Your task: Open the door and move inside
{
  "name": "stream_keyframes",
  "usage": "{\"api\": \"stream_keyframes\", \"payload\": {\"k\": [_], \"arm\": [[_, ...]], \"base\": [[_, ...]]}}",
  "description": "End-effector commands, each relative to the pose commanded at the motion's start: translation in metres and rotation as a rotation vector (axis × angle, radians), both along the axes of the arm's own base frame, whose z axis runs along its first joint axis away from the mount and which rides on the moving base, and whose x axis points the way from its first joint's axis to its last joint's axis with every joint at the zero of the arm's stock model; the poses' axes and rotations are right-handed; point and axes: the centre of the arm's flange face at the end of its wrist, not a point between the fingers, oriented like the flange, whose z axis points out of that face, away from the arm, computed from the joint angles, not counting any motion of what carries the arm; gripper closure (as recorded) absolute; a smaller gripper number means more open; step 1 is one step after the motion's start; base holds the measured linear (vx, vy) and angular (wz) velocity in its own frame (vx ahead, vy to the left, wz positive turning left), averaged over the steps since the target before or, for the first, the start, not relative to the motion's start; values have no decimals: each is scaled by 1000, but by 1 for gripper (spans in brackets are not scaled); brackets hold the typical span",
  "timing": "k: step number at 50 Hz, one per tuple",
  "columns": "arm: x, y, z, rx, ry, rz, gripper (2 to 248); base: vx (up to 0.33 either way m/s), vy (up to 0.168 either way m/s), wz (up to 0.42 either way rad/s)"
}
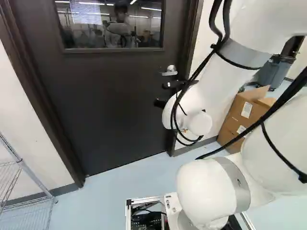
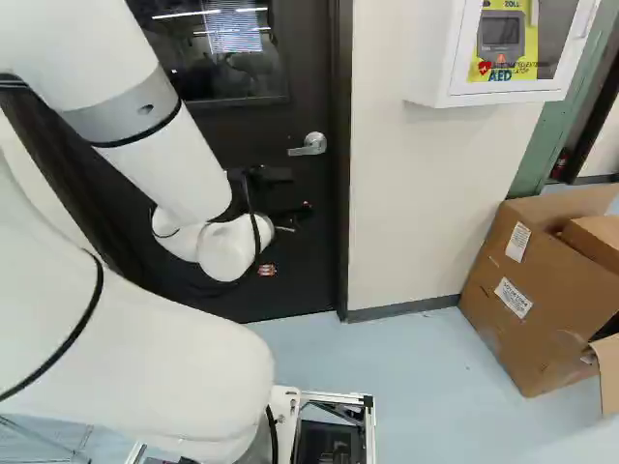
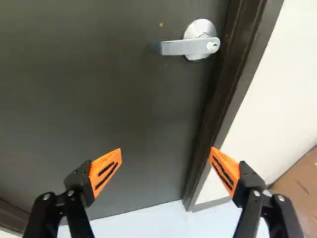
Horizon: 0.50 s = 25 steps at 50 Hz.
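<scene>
At twelve o'clock off your base, the door (image 1: 110, 105) stands shut. Your gripper (image 2: 297, 191) has its fingers spread wide, holding nothing. Lever handle (image 3: 185, 47) sits at one o'clock from them, clear of both orange pads. Cardboard box (image 2: 522, 300) at your two o'clock.

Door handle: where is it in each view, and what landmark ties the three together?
Left base view: upper part, just right of centre, below the window.
Right base view: upper middle; handle right of the arm.
Wrist view: beyond the open claw, above the gap between its fingers.
Shared landmark: dark door frame beside the handle.
</scene>
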Motion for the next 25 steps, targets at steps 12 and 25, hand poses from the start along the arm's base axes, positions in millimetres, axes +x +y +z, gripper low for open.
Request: {"api": "stream_keyframes", "payload": {"k": [12, 25], "arm": [[24, 6, 14, 1, -25, 16, 3], [48, 12, 28, 2, -54, 32, 3]], "base": [[0, 0, 0], [0, 0, 0]]}}
